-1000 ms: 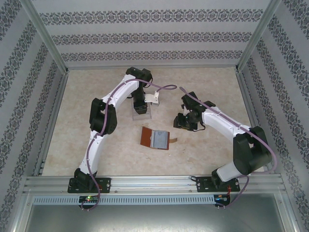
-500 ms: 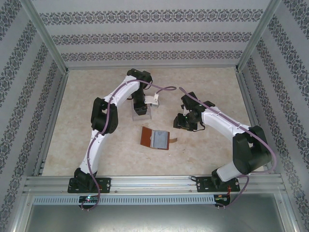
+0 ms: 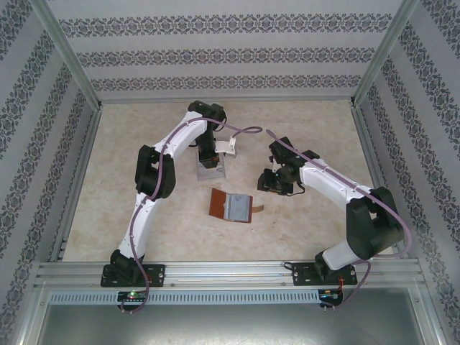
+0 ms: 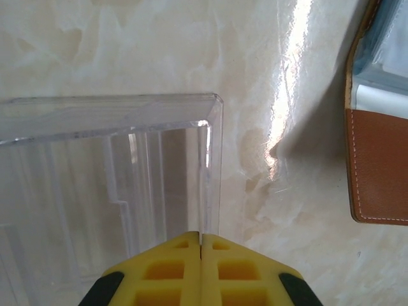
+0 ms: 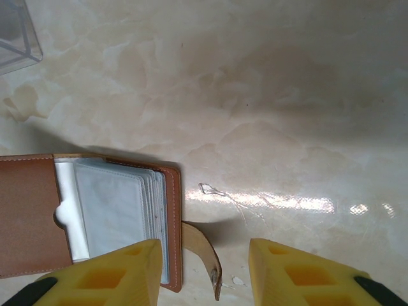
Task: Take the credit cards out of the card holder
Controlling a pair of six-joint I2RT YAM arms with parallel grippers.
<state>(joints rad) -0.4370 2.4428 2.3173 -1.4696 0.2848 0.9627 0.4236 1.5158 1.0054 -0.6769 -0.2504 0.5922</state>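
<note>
My left gripper (image 4: 201, 254): clenched, nothing between the fingers, tips at the clear tray's (image 4: 127, 105) right wall. My right gripper (image 5: 204, 273): half spread, empty, above the strap tab (image 5: 203, 245). Card holder (image 3: 231, 205): lying open on the marbled table (image 3: 136, 129), just near of the tray. Patterned walls (image 3: 230, 54) surround.

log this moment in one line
left gripper shut at wall of tray | right gripper open over strap | wallet open, flat on table
</note>
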